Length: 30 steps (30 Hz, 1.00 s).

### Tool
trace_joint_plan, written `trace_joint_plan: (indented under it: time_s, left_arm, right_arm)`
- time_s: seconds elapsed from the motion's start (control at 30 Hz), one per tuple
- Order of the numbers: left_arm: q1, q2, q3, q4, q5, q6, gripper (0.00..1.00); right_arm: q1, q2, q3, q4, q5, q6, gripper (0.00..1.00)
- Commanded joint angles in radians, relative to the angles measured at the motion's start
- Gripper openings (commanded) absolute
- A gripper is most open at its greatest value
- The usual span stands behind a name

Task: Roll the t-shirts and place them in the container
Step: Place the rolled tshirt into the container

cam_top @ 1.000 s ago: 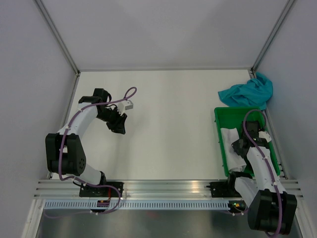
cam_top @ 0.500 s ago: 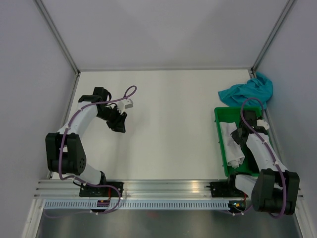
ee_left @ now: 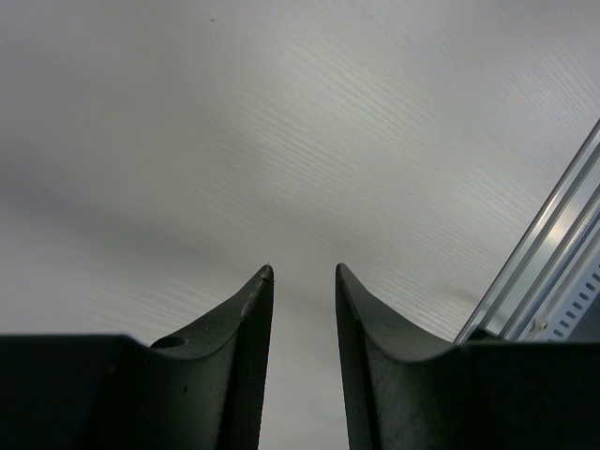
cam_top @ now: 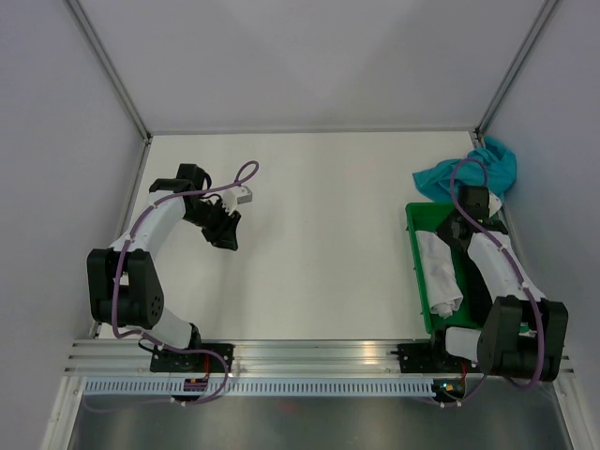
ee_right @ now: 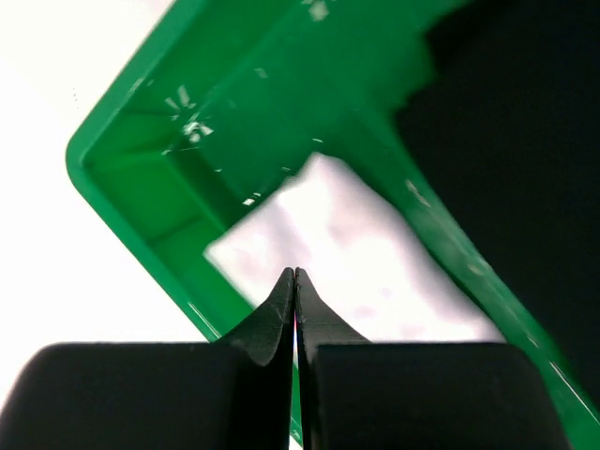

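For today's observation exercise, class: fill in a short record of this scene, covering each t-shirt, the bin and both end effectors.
White t-shirt: bundled inside the green bin
Teal t-shirt: crumpled on the table beyond the bin
Left end effector: partly open, empty, over bare table
Right end effector: shut, empty, above the bin

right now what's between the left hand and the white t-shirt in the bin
Top view: only bare white table, then the green bin's left wall, lie between the left hand and the white t-shirt.
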Motion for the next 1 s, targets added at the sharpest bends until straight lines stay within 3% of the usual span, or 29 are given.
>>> trace_joint_plan:
  time_s: [0.0, 0.27, 0.6, 0.8, 0.97]
  left_arm:
    - [0.005, -0.003, 0.032, -0.006, -0.003, -0.019, 0.38]
    - [0.005, -0.001, 0.024, -0.008, -0.018, -0.016, 0.38]
    - [0.005, 0.003, 0.03, -0.006, -0.014, -0.012, 0.38]
    - [0.005, -0.001, 0.029, -0.006, -0.009, -0.013, 0.38]
    - [0.005, -0.017, 0.027, -0.006, -0.029, -0.022, 0.38]
  right_arm:
    - [0.017, 0.124, 0.049, 0.145, -0.165, -0.098, 0.0]
    - [0.029, 0.256, 0.02, 0.189, -0.156, -0.063, 0.0]
    - [0.029, 0.054, -0.164, 0.151, -0.142, 0.06, 0.0]
    - [0.028, -0.011, -0.13, 0.132, -0.106, 0.031, 0.0]
    - [0.029, -0.011, 0.031, 0.06, -0.011, -0.089, 0.0]
